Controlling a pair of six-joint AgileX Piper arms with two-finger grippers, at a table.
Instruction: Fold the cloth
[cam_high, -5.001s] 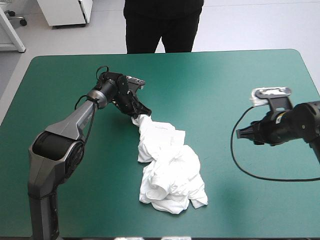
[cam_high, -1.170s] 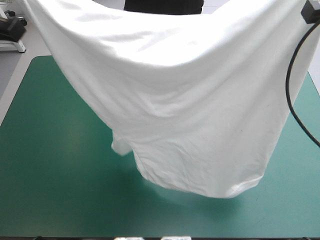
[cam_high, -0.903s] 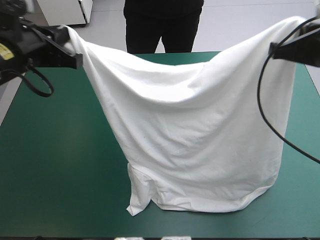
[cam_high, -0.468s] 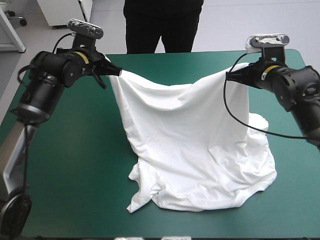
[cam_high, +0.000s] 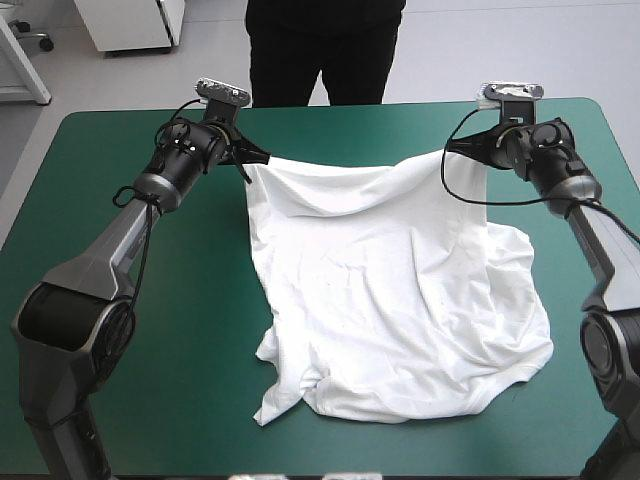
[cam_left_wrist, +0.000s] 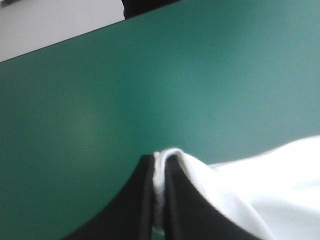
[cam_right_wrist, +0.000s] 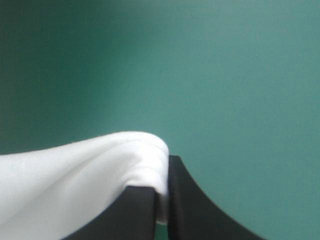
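Note:
The white T-shirt (cam_high: 390, 290) lies mostly spread on the teal-green table, its far edge held up in a sagging line between both arms. My left gripper (cam_high: 250, 158) is shut on the T-shirt's far left corner, raised over the table's far half. My right gripper (cam_high: 450, 152) is shut on the far right corner. In the left wrist view a fold of T-shirt (cam_left_wrist: 172, 156) sticks out between the black fingers (cam_left_wrist: 137, 200) of that gripper (cam_left_wrist: 159, 162). The right wrist view shows T-shirt (cam_right_wrist: 135, 150) pinched in its gripper (cam_right_wrist: 166, 162). The near hem is bunched and rumpled.
Bare teal-green cover (cam_high: 130, 330) lies on either side of the T-shirt and along the table's far edge (cam_high: 330, 108).
Earlier the T-shirt was a crumpled heap, then hung high between both arms. Since just before, both grippers have come down and moved toward the far edge, laying more of it on the table.

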